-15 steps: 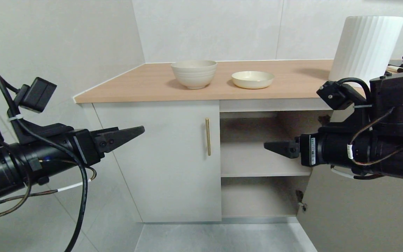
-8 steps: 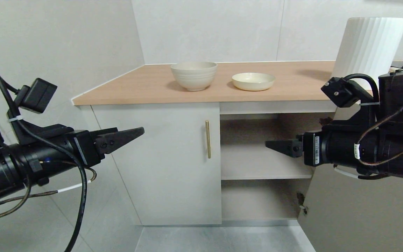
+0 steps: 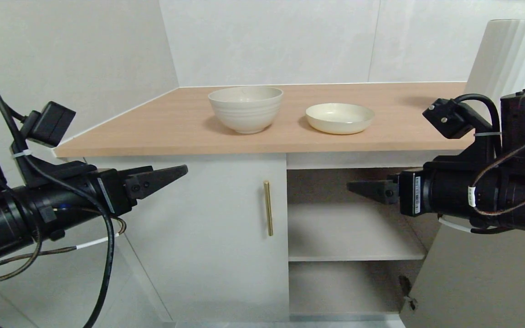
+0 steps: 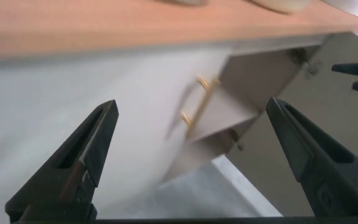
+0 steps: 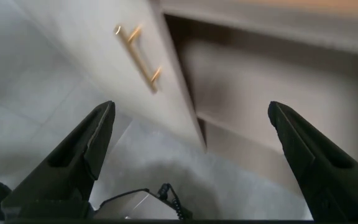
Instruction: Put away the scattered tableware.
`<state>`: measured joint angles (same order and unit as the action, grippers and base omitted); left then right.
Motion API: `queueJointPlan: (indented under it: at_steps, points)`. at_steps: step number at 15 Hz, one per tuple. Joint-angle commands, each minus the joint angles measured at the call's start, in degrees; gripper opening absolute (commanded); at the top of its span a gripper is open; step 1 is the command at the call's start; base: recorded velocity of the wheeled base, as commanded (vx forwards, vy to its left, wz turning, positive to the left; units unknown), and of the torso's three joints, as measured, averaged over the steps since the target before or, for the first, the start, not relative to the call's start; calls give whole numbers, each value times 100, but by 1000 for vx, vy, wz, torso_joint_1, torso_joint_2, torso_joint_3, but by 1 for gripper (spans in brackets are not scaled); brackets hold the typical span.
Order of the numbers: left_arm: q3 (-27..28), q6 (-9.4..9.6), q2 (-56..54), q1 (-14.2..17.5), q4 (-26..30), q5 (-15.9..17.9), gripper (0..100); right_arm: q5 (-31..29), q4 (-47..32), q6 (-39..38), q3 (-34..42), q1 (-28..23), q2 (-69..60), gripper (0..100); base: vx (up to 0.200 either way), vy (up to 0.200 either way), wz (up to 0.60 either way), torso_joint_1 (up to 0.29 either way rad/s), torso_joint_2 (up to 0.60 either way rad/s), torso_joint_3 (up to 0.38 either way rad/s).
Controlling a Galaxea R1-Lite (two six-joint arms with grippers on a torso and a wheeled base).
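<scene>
White ribbed vessel [image 3: 513,54], upright at the right end of the wooden counter [image 3: 176,132], which meets tiled walls [image 3: 267,41] at its back and left edges. Below the counter, the closed cabinet door [image 3: 198,237] has an upright brass handle [image 3: 268,207] near its right edge. Beside it is an open compartment with one shelf [image 3: 349,237]; its door [image 3: 472,282] is swung outward.

Wood countertop [image 3: 176,132]: cream bowl [image 3: 245,108], shallow dish [image 3: 340,117] near its right, tall ribbed white cylinder [image 3: 513,54] far right.
</scene>
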<state>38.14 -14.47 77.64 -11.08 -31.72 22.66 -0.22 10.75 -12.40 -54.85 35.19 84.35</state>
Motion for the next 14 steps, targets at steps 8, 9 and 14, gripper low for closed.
queueJointPlan:
  at_steps: [8,9,14]
  points:
    - [-18,-38,-83,-8,-1,-43,100,417,-64,-79,334,49,-612,100,25,0,0,1,1,1]
    - [-18,-38,-126,-8,8,-34,100,444,-47,-52,343,58,-656,100,0,0,0,0,0,0]
    - [79,-38,-373,-70,483,1,100,453,-47,150,431,225,-850,100,0,0,0,17,-69,-46]
